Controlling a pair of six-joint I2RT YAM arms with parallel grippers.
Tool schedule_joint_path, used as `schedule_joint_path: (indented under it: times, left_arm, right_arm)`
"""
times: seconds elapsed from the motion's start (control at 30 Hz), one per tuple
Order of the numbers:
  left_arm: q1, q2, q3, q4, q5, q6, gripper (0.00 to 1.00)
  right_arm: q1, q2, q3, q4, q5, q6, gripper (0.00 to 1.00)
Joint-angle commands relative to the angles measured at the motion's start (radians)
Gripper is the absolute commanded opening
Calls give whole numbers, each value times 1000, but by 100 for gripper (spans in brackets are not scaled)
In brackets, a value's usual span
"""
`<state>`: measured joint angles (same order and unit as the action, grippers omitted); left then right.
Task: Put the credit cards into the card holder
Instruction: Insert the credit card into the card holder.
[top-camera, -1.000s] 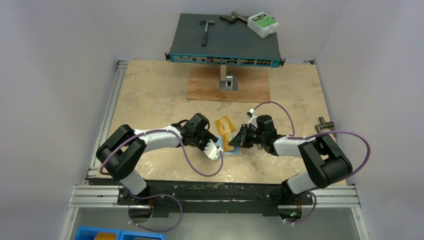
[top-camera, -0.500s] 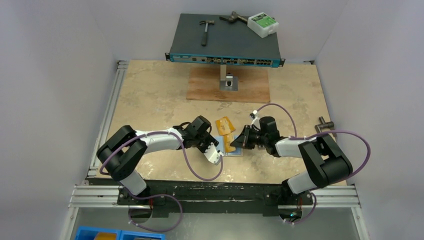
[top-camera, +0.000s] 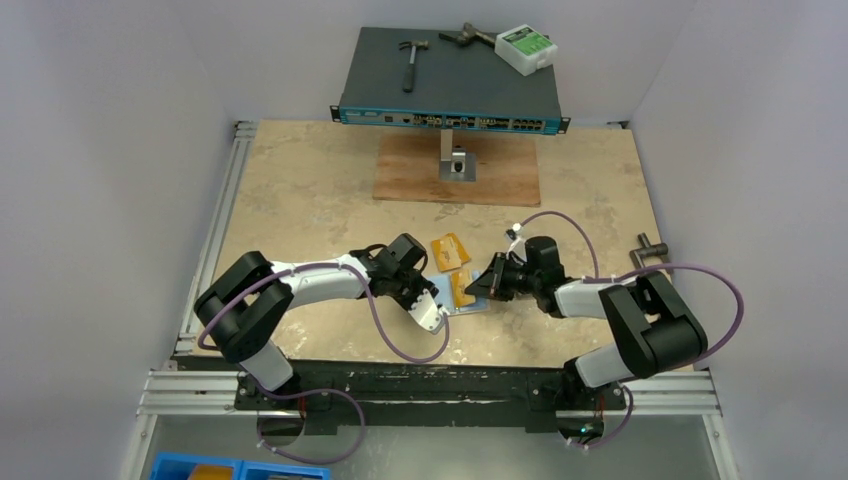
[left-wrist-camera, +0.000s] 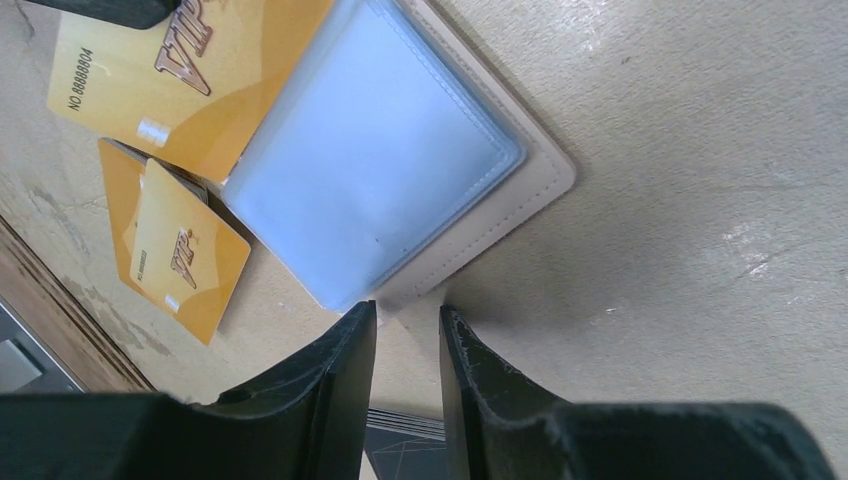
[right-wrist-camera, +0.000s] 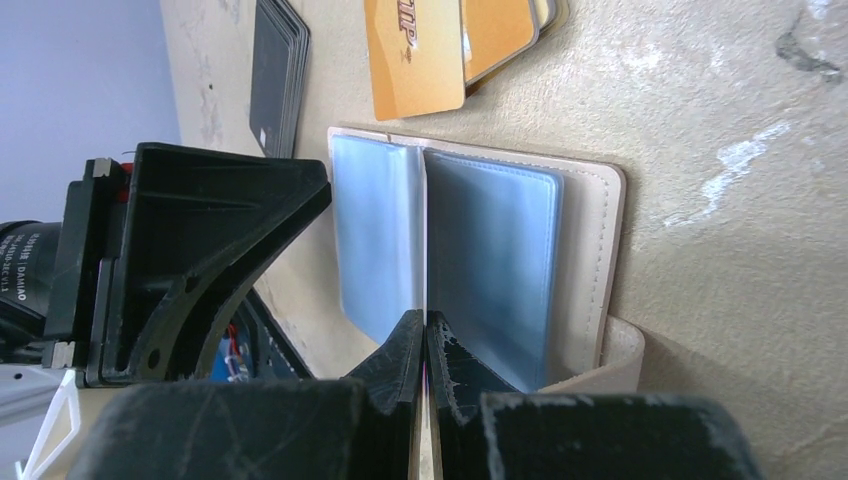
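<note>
1 open beige folding card holder (left-wrist-camera: 545, 185), bluish clear pockets | 3 orange-yellow plastic cards (left-wrist-camera: 190, 90) just beside | left gripper (left-wrist-camera: 405, 320) narrowly apart at its corner | right gripper (right-wrist-camera: 425, 330) pinched on an orange-yellow plastic card

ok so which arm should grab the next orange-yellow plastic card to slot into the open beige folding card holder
Probably left. The right gripper is shut on an orange-yellow plastic card over the beige folding card holder. The left gripper is open and empty at its corner, near the orange-yellow plastic cards.
</note>
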<state>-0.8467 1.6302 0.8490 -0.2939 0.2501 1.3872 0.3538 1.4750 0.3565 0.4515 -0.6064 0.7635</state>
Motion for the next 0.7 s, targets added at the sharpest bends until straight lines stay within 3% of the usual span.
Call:
schedule_joint_path:
  times: [0.0, 0.67]
  left_arm:
    - [-9, 3, -3, -55, 30, -20, 29]
    - [-10, 12, 47, -81, 34, -84, 24]
  right_arm:
    - [-15, -37, -10, 54, -21, 18, 0]
    - [-15, 28, -17, 152, -11, 60, 0]
